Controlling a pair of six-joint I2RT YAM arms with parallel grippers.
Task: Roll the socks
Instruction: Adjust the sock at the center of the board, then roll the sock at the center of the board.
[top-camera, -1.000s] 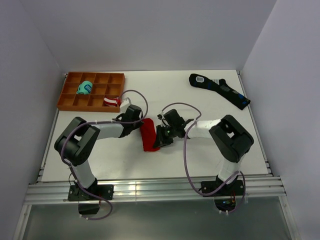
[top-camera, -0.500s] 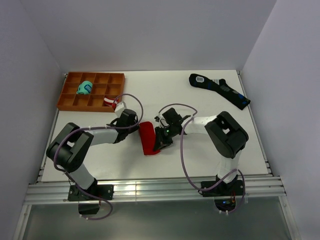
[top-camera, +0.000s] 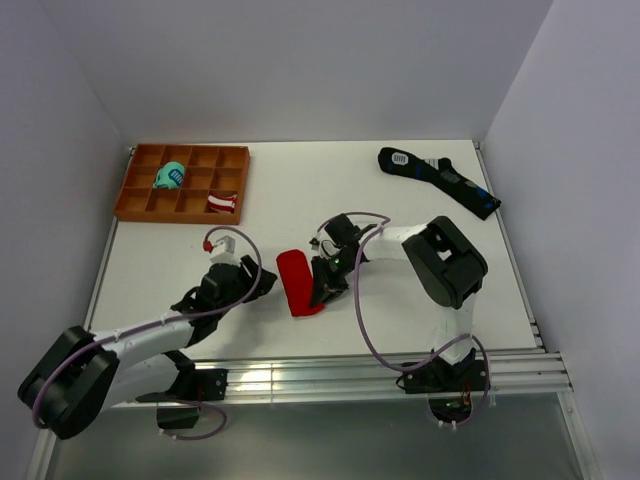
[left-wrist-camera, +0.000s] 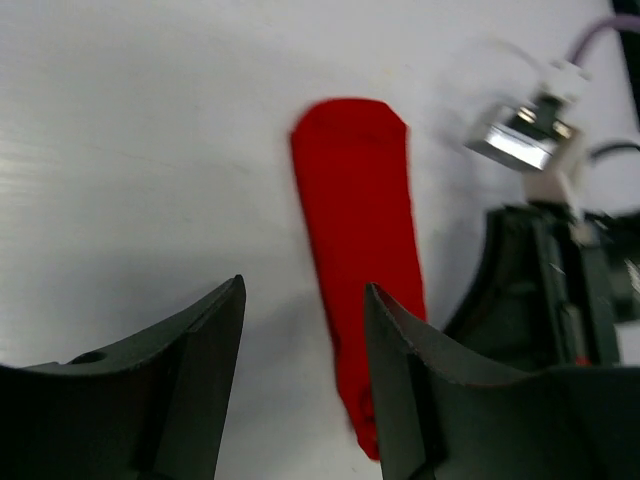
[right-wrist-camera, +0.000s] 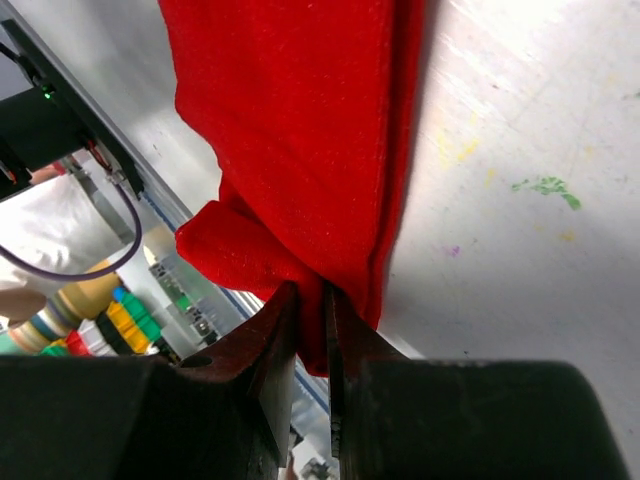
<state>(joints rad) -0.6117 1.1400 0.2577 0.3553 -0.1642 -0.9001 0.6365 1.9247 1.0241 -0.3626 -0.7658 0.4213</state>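
Note:
The red socks (top-camera: 297, 282) lie as a narrow flat strip on the white table, running front to back. My right gripper (top-camera: 322, 287) is at their right side, near the front end. In the right wrist view it (right-wrist-camera: 312, 298) is shut on a bunched fold of the socks (right-wrist-camera: 300, 120). My left gripper (top-camera: 264, 282) stands open just left of the strip, apart from it. In the left wrist view its jaws (left-wrist-camera: 304, 286) are spread over bare table, and the socks (left-wrist-camera: 355, 210) lie ahead, partly behind the right finger (left-wrist-camera: 400, 360).
An orange compartment tray (top-camera: 170, 214) stands at the back left, holding a teal bundle (top-camera: 170, 176) and a red-and-white striped bundle (top-camera: 222, 203). Long black socks with blue marks (top-camera: 440, 180) lie at the back right. Walls close in the left, back and right.
My left gripper has opened, let go of the socks and drawn back toward the near left. The right gripper has kept its hold and shifted the strip slightly.

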